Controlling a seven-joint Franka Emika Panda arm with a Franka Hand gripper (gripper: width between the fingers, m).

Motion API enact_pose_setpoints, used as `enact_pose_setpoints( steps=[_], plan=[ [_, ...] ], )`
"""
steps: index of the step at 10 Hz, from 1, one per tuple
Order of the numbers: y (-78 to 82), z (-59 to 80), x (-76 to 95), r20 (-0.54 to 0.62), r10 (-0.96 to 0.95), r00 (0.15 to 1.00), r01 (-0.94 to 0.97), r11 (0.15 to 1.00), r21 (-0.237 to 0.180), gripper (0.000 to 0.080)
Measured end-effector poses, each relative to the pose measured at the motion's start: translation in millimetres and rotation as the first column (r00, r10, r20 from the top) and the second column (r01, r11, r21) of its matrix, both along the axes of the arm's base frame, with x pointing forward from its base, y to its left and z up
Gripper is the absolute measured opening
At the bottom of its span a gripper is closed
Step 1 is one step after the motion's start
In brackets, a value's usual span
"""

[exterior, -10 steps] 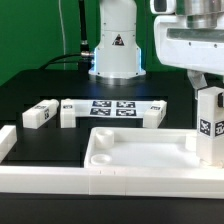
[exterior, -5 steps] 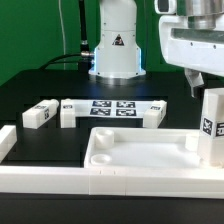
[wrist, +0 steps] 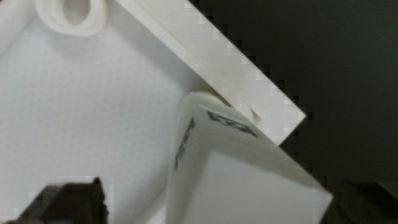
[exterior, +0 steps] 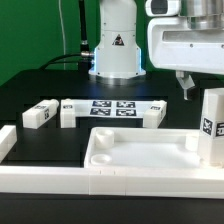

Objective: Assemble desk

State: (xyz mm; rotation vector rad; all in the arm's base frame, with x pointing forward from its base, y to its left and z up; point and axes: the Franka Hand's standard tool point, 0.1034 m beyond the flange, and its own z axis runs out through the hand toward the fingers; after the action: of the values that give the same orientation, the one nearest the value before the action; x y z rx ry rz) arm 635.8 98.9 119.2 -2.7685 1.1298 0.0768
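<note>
The white tray-like tabletop (exterior: pixel 140 150) lies at the front of the table, with its raised rim (wrist: pixel 214 60) also showing in the wrist view. One white tagged leg (exterior: pixel 210 125) stands upright at the corner on the exterior view's right; the wrist view shows this leg (wrist: pixel 240 170) from above. My gripper (exterior: pixel 200 88) hangs open just above that leg, apart from it, with one dark finger (exterior: pixel 186 86) showing and nothing held. Three more legs lie behind the tabletop: one (exterior: pixel 38 115), a second (exterior: pixel 67 113) and a third (exterior: pixel 155 113).
The marker board (exterior: pixel 112 108) lies flat between two of the loose legs. A long white border rail (exterior: pixel 50 182) runs along the front, and another rail piece (exterior: pixel 6 140) is on the exterior view's left. The robot base (exterior: pixel 115 45) stands at the back.
The jaws opened and let go of the upright leg. The gripper stayed where it was. The leg stayed standing at the tabletop corner.
</note>
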Motion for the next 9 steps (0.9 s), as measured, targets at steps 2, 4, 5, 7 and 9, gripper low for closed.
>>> enact_pose_setpoints(
  steps=[2,4,5,7,9],
  plan=[
    [0.0,-0.2,-0.1,0.023,0.149,0.989,-0.149,0.989,-0.004,0.0649],
    [2.5,-1.2,-2.9,0.021,0.332,0.943,-0.330,0.942,-0.055,0.0649],
    [3.7,-1.0,-3.1,0.023,0.443,0.896,-0.440,0.894,-0.082,0.0649],
    [5.9,-1.1,-3.6,0.025,0.600,0.800,-0.595,0.797,-0.106,0.0649],
    [8.0,-0.4,-3.2,0.027,0.718,0.696,-0.711,0.693,-0.121,0.0649]
  ],
)
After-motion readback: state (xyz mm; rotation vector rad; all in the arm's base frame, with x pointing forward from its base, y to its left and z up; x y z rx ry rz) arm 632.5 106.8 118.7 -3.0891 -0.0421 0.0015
